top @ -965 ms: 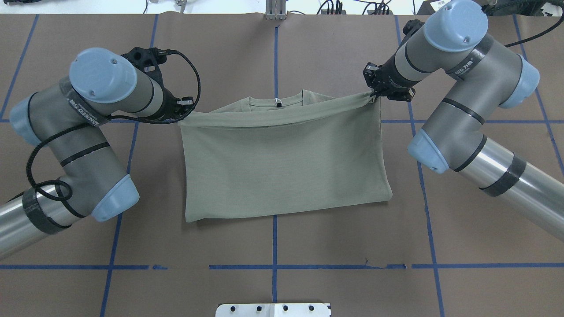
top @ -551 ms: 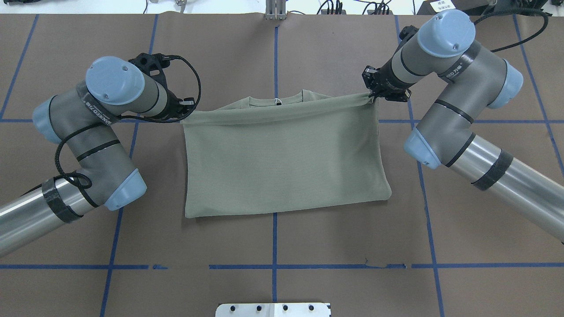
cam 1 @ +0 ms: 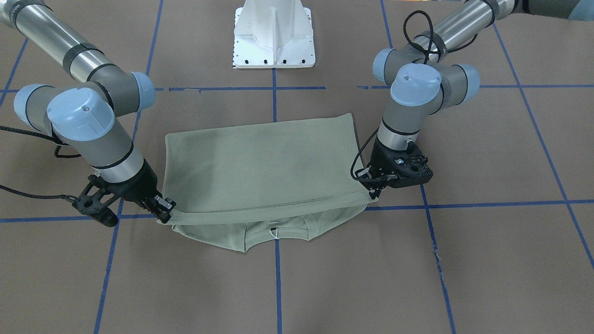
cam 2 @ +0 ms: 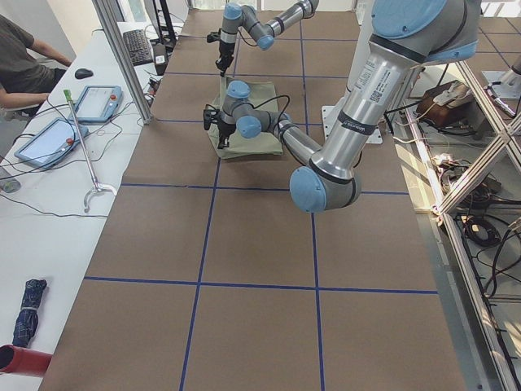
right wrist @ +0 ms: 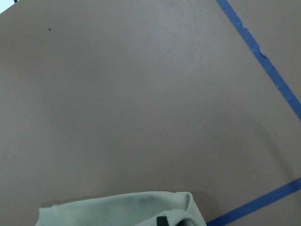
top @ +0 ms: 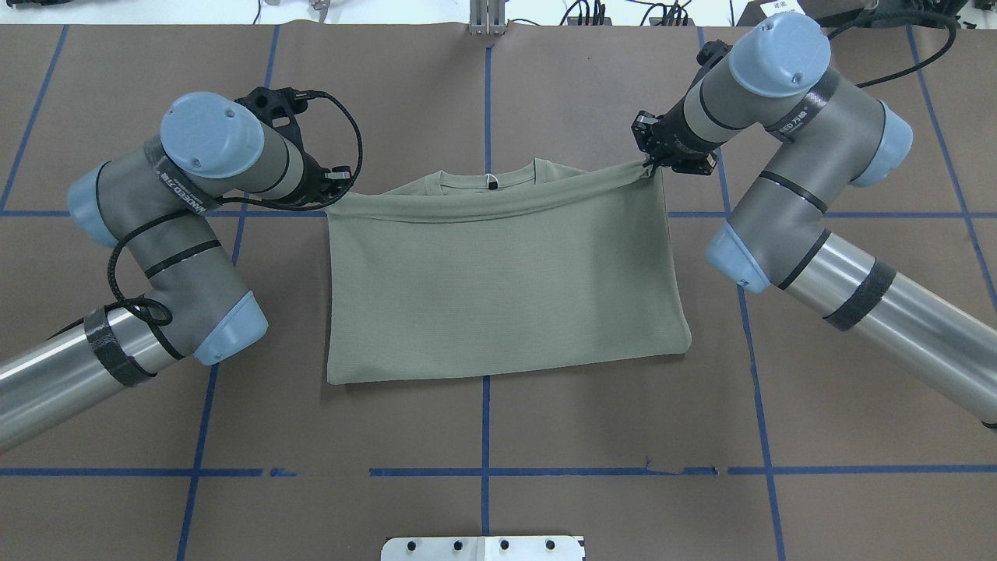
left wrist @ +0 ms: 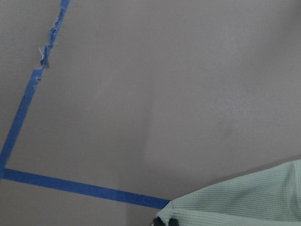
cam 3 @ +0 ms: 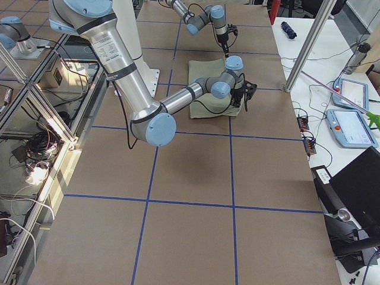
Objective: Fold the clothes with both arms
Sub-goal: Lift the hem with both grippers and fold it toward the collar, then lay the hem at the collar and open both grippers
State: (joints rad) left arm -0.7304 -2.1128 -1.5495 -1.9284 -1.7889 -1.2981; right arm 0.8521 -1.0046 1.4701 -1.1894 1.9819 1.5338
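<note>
Sage-green knit, your shirt (top: 498, 296) sits mid-frame in the overhead view, doubled over on the brown paper table (top: 498, 436). The crease is toward the bottom of the frame. The carried edge runs across the top, just short of the ribbed collar (top: 545, 170), whose black label (top: 492, 185) shows beyond it.

The left gripper (cam 1: 373, 194), at the right of the front-facing frame, is pinched closed on one corner of that edge. The right gripper (cam 1: 163, 211), at the left of that frame, is clamped on the other corner. Each wrist view shows knit bunched at its bottom edge.

Over the last second both arms have swung inward, and the carried edge has crept toward the top of the overhead frame, its left corner most. I'd judge the fold nearly laid. The edge slants, with the right-hand corner higher in the frame, so level the corners and lower them together before you release, or the layer may land skewed
</note>
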